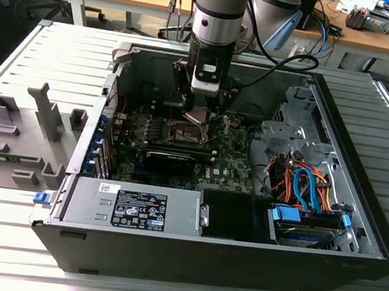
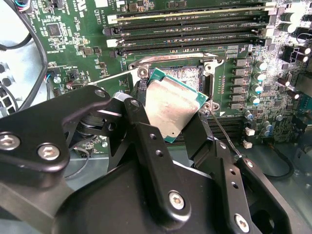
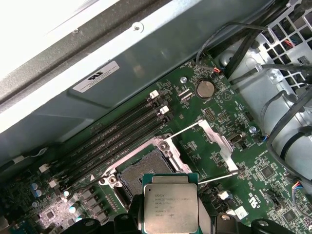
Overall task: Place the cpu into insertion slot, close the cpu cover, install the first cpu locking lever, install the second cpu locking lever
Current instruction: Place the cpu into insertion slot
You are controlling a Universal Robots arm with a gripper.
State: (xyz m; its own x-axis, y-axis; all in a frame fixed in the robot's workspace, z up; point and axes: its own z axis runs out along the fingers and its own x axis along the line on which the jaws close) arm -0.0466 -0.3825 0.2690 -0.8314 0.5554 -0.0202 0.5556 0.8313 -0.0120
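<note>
Inside the open computer case (image 1: 354, 229), above the green motherboard (image 3: 243, 161), the gripper (image 2: 170, 118) has its jaws clamped on the cpu (image 2: 170, 109), one black finger (image 2: 142, 127) against one edge of the chip and its partner against the opposite edge. Gripping by the edges looks deliberate: it leaves the silvery face and the underside untouched and keeps the chip roughly flat for setting down. In the first wrist view the cpu (image 3: 170, 207) hangs clear of the insertion slot (image 3: 144, 170), overlapping the socket's near edge rather than sitting squarely over it, and the dark socket bed shows bare, so by my reading the chip is not yet seated. The cpu cover (image 3: 217, 141) is swung back off the socket, which seems to be why the opening is free to receive the chip, and a thin locking lever (image 3: 218, 178) stands released beside it. The memory slots (image 3: 117, 131) run just beyond the socket, apart from the chip. In the exterior view the arm reaches straight down over the board's middle
</note>
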